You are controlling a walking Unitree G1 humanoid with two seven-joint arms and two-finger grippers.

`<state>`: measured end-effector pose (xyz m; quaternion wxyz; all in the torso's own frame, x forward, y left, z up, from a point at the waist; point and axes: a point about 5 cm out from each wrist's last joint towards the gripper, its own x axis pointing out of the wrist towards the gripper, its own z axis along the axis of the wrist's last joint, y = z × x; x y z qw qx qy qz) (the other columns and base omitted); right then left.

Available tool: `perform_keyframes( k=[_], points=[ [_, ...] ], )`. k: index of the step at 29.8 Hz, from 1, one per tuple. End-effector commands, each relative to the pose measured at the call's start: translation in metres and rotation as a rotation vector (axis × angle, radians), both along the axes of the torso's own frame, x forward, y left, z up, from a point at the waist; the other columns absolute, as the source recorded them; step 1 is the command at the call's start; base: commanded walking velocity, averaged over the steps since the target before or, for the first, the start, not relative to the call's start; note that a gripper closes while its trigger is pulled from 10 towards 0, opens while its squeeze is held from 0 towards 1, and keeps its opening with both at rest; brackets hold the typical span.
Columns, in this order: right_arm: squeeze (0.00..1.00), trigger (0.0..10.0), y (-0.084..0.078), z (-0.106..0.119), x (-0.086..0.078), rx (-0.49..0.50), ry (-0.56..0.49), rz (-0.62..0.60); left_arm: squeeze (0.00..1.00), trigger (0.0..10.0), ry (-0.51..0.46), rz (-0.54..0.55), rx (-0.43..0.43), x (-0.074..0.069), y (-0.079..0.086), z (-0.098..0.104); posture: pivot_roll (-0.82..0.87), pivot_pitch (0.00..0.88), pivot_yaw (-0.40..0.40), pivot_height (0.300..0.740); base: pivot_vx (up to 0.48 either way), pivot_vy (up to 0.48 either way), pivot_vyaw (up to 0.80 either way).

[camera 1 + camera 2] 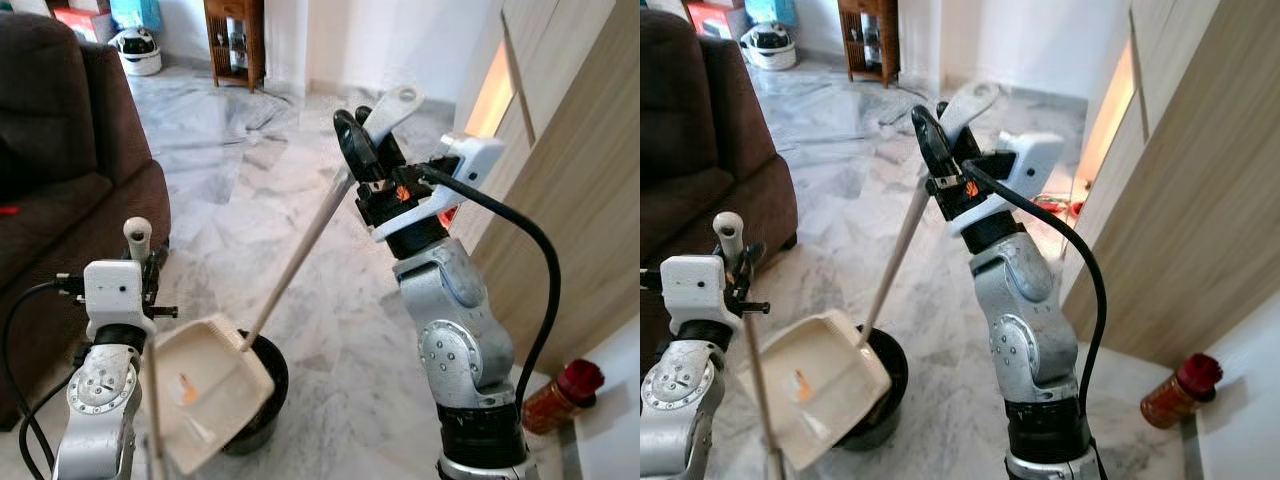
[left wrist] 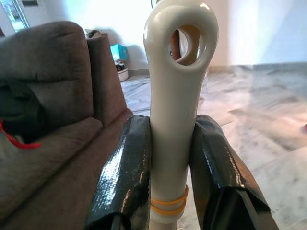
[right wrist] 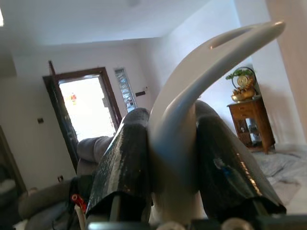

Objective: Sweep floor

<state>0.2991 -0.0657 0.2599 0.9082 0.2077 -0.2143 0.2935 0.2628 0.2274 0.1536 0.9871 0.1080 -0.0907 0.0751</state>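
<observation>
The right gripper clamps the dustpan handle, tipping the dustpan over the black bin (orange debris remains inside), while the left gripper clamps the broom handle; emptying appears unfinished.

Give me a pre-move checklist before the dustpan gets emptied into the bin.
1. Right claw shut on the dustpan handle: ok; black fingers clamp both sides of it.
2. Left claw shut on the broom handle: ok.
3. Dustpan over the black bin: ok, its tray overlaps the rim.
4. Debris in the dustpan: ok, an orange scrap lies in it.
5. Bin has room: cannot tell, the dustpan hides its inside.
6. Sofa clear of the left arm: cannot tell, it stands close beside.
</observation>
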Motion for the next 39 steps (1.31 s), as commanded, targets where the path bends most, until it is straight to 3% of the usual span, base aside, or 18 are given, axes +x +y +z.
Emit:
perform_keyframes(
  k=[1, 11, 14, 17, 22, 25, 34, 39],
  points=[
    [0.0, 10.0, -0.003, 0.006, -0.003, 0.05, -0.015, 0.012, 0.0, 10.0, -0.062, -0.017, 0.003, -0.002, -0.002, 0.013, 0.07, 0.029, -0.002, 0.74, 0.0, 0.0, 0.0],
    [0.0, 10.0, -0.005, 0.005, -0.007, 0.029, -0.04, -0.008, 0.0, 10.0, -0.032, 0.027, 0.068, -0.015, 0.019, 0.012, 0.07, 0.031, 0.001, 0.74, 0.0, 0.0, 0.0],
    [0.0, 10.0, -0.003, 0.005, -0.008, -0.004, -0.071, -0.023, 0.0, 10.0, -0.03, 0.022, 0.063, -0.016, 0.016, 0.011, 0.07, 0.031, 0.001, 0.74, 0.0, 0.0, 0.0],
    [0.0, 10.0, 0.0, 0.01, -0.008, 0.022, -0.087, -0.029, 0.0, 10.0, -0.023, -0.017, 0.092, -0.014, 0.006, 0.009, 0.07, 0.031, 0.001, 0.74, 0.0, 0.0, 0.0],
    [0.0, 10.0, 0.003, 0.019, -0.009, 0.065, -0.116, -0.062, 0.0, 10.0, -0.025, -0.029, 0.083, -0.012, 0.002, 0.009, 0.07, 0.032, 0.0, 0.74, 0.0, 0.0, 0.0],
    [0.0, 10.0, 0.012, 0.021, -0.014, 0.106, -0.115, -0.031, 0.0, 10.0, -0.027, -0.033, 0.078, -0.011, 0.001, 0.009, 0.07, 0.033, 0.0, 0.74, 0.0, 0.0, 0.0],
    [0.0, 10.0, 0.019, 0.009, -0.016, 0.044, -0.085, -0.013, 0.0, 10.0, -0.019, -0.039, 0.06, -0.012, -0.005, 0.006, 0.07, 0.036, -0.001, 0.74, 0.0, 0.0, 0.0],
    [0.0, 10.0, 0.016, 0.008, -0.013, 0.028, -0.087, -0.028, 0.0, 10.0, -0.02, -0.045, 0.051, -0.01, -0.008, 0.006, 0.07, 0.035, -0.002, 0.74, 0.0, 0.0, 0.75]
  ],
)
